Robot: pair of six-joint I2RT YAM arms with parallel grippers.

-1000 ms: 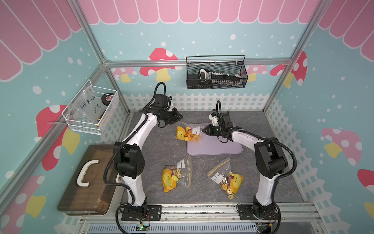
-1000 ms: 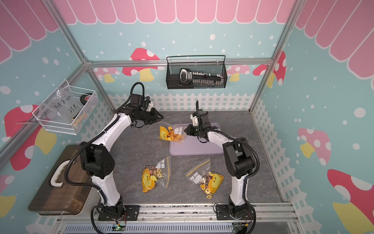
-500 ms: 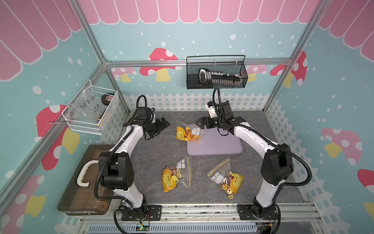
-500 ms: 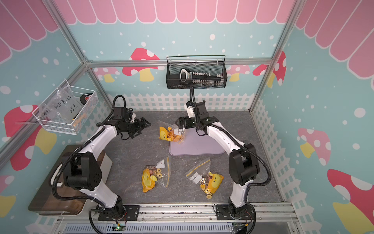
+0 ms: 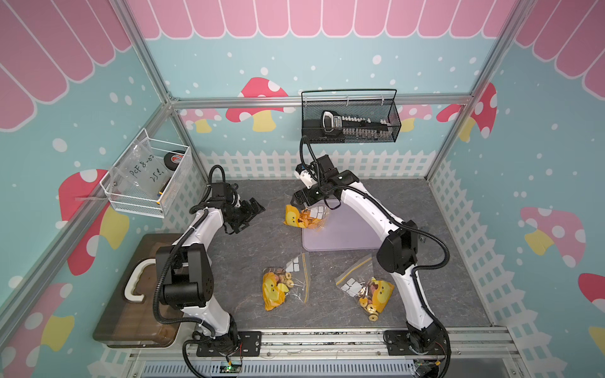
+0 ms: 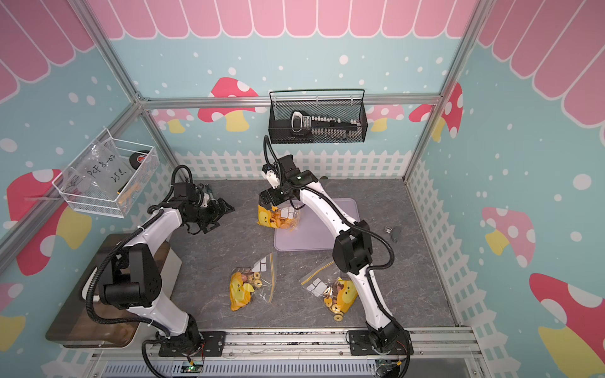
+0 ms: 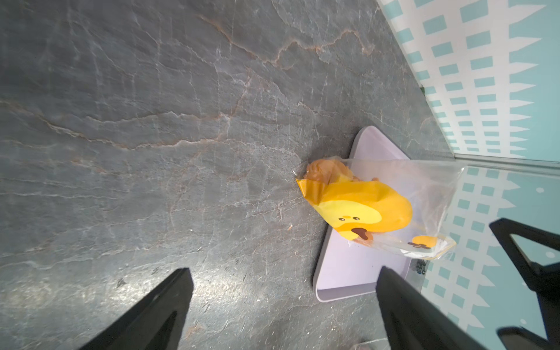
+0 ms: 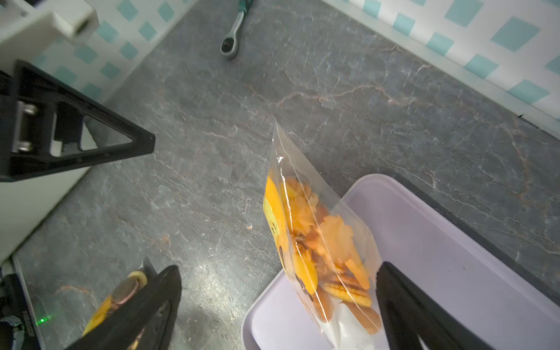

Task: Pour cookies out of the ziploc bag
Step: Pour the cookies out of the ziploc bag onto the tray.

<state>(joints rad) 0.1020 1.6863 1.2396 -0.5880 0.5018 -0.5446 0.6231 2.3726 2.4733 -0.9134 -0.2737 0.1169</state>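
- Your right pincer (image 5: 302, 201) is wide open and holds nothing
- Your left pincer (image 5: 253, 214) is wide open too, and it is empty
- The bag (image 5: 302, 217) sits just under your right pincer; in the right wrist view it is between the two fingers, close to one of them, but neither finger grips it (image 8: 303, 242)
- From your left pincer the bag is out in front, well apart, over toward the right pincer (image 7: 363, 206)
- The bag rests half on a corner of the tray (image 5: 343, 235) and half on the table (image 5: 255, 255)
- The cookies (image 8: 333, 236) are all inside the bag; I see none on the tray
- So I think the pour is not done yet, and you are at the step of getting hold of the bag
- You cannot tell from here if the bag's mouth is open or zipped, so check that first
- Next, I think you should bring the right pincer down and pinch the bag at its closed end
- Then lift and tip it so the mouth hangs over the tray
- The plastic is thin and floppy, so a pinch may slip; your left pincer may need to come in and help
- Two more bags (image 5: 278, 288) lie far behind both pincers, near the arm bases; leave them for now
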